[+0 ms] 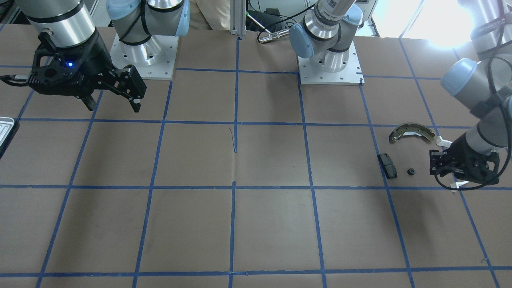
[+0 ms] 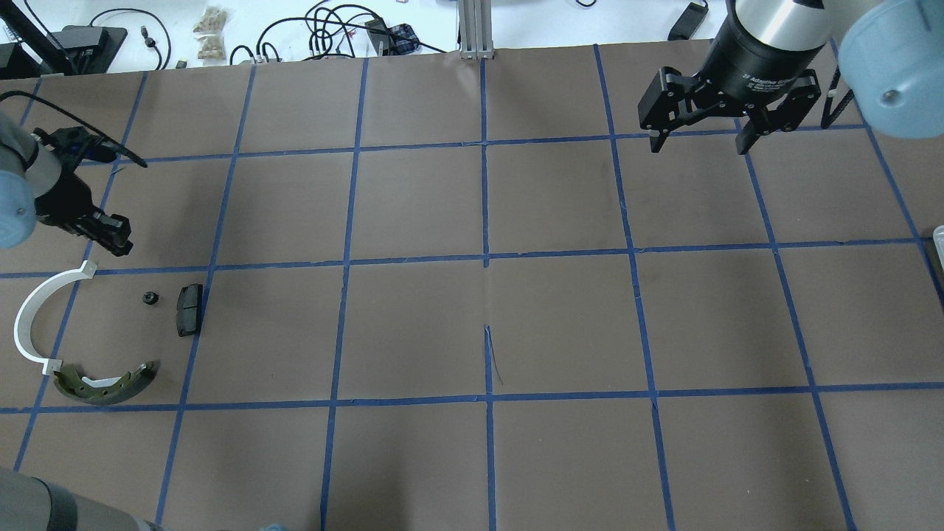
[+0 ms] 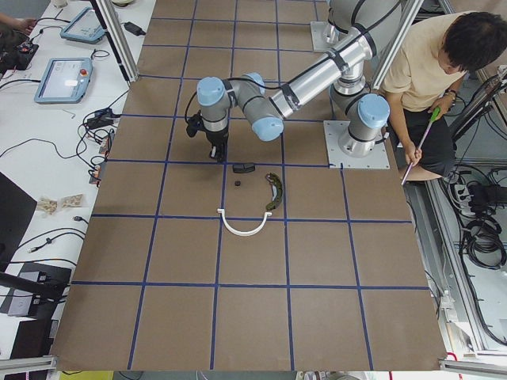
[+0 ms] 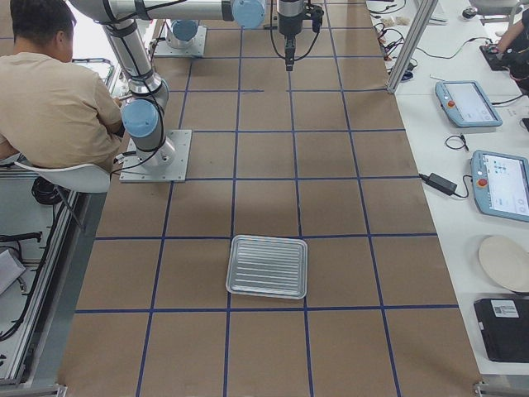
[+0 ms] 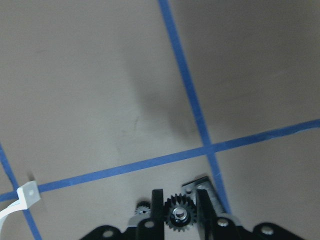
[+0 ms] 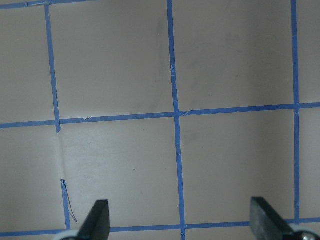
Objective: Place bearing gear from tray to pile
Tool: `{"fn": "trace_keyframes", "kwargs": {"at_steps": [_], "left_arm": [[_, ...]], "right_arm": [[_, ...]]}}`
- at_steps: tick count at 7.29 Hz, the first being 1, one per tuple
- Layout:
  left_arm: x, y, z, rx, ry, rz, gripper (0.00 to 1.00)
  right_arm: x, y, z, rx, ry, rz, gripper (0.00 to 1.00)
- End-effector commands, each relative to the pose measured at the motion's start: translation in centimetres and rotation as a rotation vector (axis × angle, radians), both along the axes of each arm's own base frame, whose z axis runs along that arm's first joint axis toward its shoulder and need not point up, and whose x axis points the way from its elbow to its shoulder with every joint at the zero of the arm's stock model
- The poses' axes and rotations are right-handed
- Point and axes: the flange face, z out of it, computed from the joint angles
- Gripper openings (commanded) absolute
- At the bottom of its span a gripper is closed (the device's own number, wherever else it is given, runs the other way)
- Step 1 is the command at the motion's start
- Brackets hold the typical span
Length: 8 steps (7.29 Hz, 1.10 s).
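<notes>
Left wrist-mounted view: the fingers of the left gripper are clamped on the toothed bearing gear, which sits between their tips over the table, near the pile. On the right gripper the fingers stand wide apart.

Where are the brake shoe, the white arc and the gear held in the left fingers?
brake shoe [image 1: 414, 129], exterior front-facing view, top of its curve.
white arc [image 2: 20, 321], overhead exterior view, middle of its bend.
gear [image 5: 178, 216], left wrist view, its hub.
</notes>
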Motion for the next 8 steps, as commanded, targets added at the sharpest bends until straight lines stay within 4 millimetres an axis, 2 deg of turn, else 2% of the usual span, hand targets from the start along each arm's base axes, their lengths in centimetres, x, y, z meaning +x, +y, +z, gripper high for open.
{"fn": "trace_keyframes", "kwargs": {"at_steps": [1, 2, 3, 6, 8], "left_arm": [[3.5, 1.2, -4.4, -0.05, 0.014, -0.066, 0.07], [2.9, 2.0, -6.9, -0.041, 0.019, -0.06, 0.07], [2.7, 2.3, -7.7, -0.067, 0.0, -0.056, 0.07], [2.6, 2.4, -7.5, -0.064, 0.003, -0.041, 0.07], [1.5, 2.8, -7.3, -0.026, 0.045, -0.01, 0.08]], "right_arm": [[-0.1, 0.0, 0.0, 0.0, 0.004, 0.001, 1.0], [-0.1, 0.0, 0.0, 0.0, 0.007, 0.002, 1.0], [-0.1, 0.0, 0.0, 0.0, 0.009, 0.002, 1.0], [-0.1, 0.3, 0.0, 0.0, 0.011, 0.003, 1.0], [-0.1, 0.4, 0.1, 0.0, 0.012, 0.005, 1.0]]}}
